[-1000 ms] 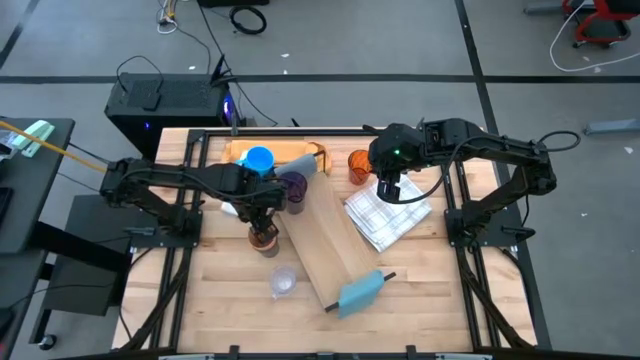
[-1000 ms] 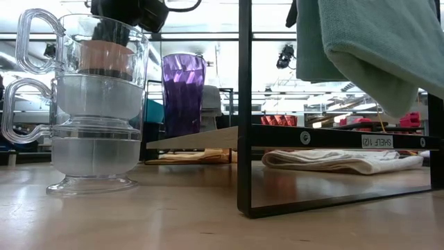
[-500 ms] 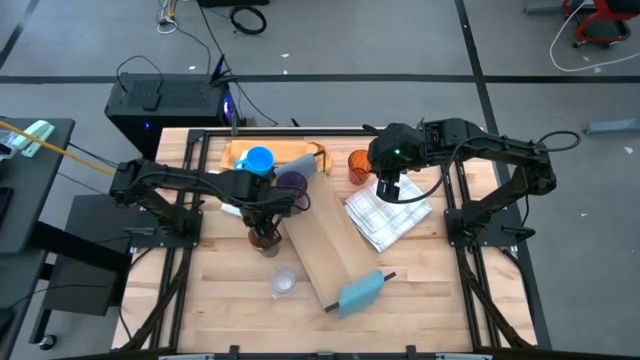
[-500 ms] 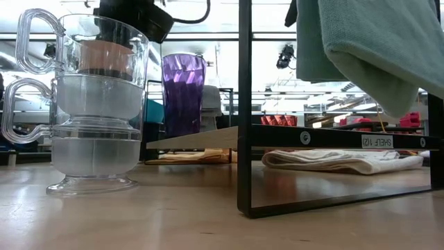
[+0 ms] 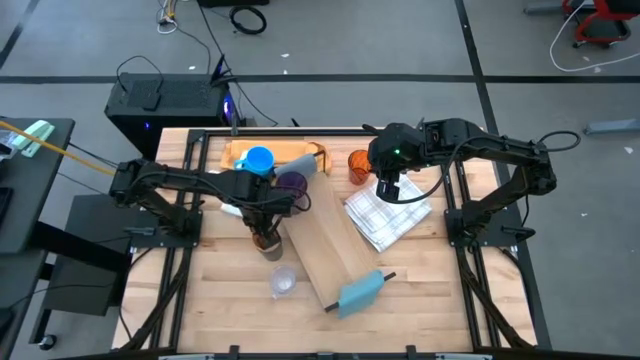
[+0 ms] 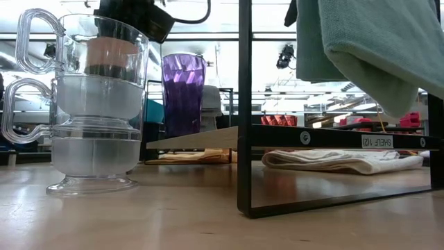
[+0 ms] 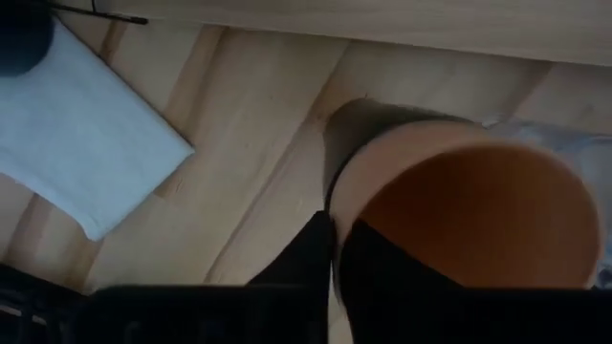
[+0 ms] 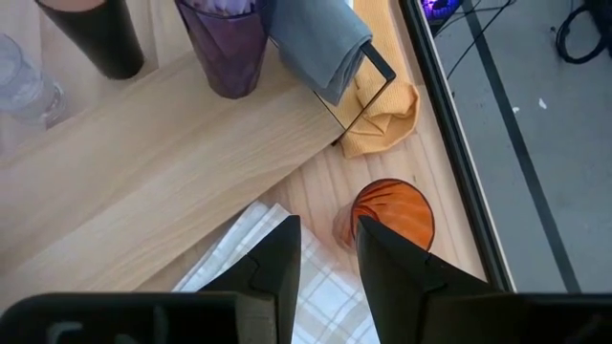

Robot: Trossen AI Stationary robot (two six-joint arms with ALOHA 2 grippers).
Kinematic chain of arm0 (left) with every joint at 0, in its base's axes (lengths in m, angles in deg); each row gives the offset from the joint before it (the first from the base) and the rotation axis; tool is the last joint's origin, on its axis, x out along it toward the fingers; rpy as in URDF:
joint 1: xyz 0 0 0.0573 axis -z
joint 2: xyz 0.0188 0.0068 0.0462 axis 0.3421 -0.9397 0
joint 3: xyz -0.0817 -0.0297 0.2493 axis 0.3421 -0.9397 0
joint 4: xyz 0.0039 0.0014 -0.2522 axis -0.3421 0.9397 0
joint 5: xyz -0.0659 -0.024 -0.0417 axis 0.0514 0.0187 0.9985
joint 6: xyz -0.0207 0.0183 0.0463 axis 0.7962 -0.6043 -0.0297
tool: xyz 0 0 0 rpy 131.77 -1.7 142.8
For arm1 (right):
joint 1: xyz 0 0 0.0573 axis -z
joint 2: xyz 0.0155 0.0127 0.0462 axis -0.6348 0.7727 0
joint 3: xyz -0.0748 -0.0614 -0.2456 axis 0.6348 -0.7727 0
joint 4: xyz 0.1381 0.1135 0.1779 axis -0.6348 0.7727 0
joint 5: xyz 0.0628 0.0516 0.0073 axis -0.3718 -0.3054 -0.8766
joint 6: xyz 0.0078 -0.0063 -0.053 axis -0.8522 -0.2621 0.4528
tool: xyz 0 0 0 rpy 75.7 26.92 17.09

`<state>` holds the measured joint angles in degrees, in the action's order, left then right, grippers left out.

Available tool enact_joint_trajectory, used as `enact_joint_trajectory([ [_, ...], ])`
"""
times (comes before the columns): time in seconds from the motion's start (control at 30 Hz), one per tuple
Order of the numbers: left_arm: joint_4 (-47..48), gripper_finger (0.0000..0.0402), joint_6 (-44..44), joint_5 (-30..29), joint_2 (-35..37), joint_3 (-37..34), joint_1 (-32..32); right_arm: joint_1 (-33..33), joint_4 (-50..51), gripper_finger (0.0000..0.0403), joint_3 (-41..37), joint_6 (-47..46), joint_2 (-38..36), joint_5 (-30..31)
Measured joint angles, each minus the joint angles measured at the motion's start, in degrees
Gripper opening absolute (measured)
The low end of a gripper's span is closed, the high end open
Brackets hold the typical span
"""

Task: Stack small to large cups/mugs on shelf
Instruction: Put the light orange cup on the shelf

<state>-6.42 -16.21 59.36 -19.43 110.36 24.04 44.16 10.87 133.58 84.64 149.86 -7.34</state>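
1. The room around me has a grey floor marked with dark lines, loose cables lying on it, and a black box (image 5: 165,100) beside the counter's far edge.
2. My counter (image 5: 230,290) is pale wooden planking inside a black frame.
3. The shelf (image 5: 325,240) lies diagonally across the counter, a blue-grey piece (image 5: 360,292) at its near end.
4. A white checked cloth (image 5: 385,215) lies just beside the shelf.
5. The purple tumbler (image 5: 292,186) stands on the shelf's far end, the bright blue mug (image 5: 258,160) behind it.
6. My left tool (image 5: 264,232) is clamped on the rim of an orange-lined cup (image 7: 459,210) beside the shelf.
7. My right tool (image 8: 325,250) hangs with its fingers somewhat apart, holding nothing, over the cloth near an orange cup (image 8: 392,215).
8. Clear glasses (image 6: 97,104) stand stacked near the counter's front.
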Motion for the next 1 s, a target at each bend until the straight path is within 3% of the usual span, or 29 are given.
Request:
enact_joint_trajectory([
  [0.4, 4.5, 0.0012, -0.8, 1.5, 0.4, 0.0, 0.0, 0.0, -0.1, 0.0110, 0.0, 0.3, 0.0, 0.0],
  [1.0, 3.6, 0.0009, 4.1, 1.0, 5.2, 0.1, 1.1, 0.0, -0.2, 0.0110, 0.0, 0.3, 0.0, 0.0],
])
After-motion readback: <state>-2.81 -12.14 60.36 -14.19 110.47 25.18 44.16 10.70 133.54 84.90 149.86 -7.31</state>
